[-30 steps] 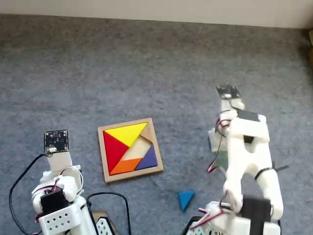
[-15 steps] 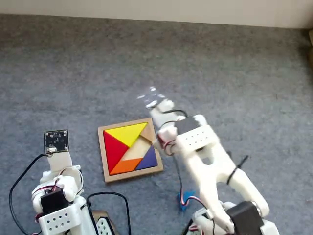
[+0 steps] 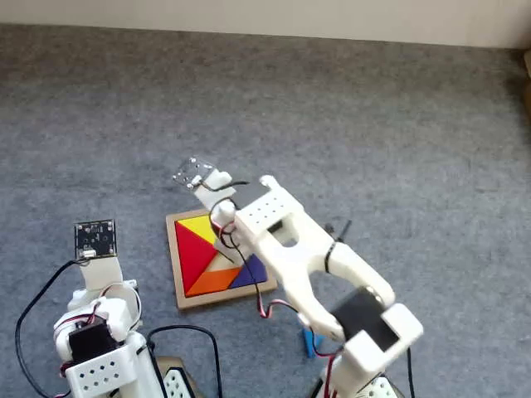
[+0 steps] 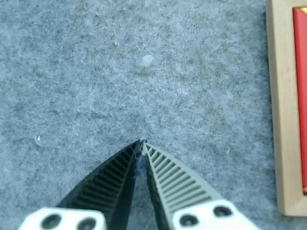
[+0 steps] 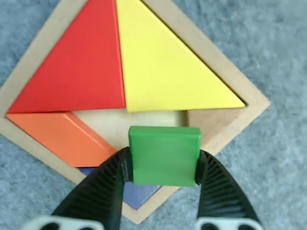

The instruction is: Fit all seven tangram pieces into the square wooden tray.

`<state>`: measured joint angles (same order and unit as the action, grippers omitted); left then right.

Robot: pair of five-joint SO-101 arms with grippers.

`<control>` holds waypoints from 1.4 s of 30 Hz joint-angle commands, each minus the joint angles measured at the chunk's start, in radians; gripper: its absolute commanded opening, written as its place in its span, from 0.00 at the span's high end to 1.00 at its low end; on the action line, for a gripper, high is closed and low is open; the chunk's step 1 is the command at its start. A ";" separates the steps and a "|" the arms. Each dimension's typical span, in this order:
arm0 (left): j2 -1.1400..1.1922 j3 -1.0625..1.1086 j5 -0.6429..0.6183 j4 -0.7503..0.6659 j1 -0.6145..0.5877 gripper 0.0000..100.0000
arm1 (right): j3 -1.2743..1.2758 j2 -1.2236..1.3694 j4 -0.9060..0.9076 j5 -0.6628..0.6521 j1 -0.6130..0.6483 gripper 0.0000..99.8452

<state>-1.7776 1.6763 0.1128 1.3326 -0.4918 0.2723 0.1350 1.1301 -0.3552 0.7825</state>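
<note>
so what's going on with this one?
The right gripper is shut on a green square piece, held over the bare gap in the wooden tray. In the tray are a red triangle, a yellow triangle, an orange piece and a purple piece. A blue triangle lies on the carpet by that arm's base. The left gripper is shut, empty, beside the tray.

There is a green square, red triangle, yellow triangle, orange piece and seemingly violet piece.
</note>
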 commanded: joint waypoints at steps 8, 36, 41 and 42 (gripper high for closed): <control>-0.041 0.021 0.006 0.003 -0.010 0.99 | -0.163 0.044 0.128 -0.009 0.015 0.80; -0.041 0.021 0.006 0.003 -0.010 0.99 | -0.159 0.045 0.117 -0.005 0.001 0.94; -0.041 0.021 0.006 0.003 -0.010 0.99 | -0.082 0.048 0.030 -0.005 0.025 0.94; -0.041 0.021 0.006 0.003 -0.010 0.99 | -0.051 0.048 -0.013 -0.005 0.024 0.94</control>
<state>-1.7776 1.6763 0.1128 1.3326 -0.4918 0.1834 0.1949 1.2083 -0.3552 0.7933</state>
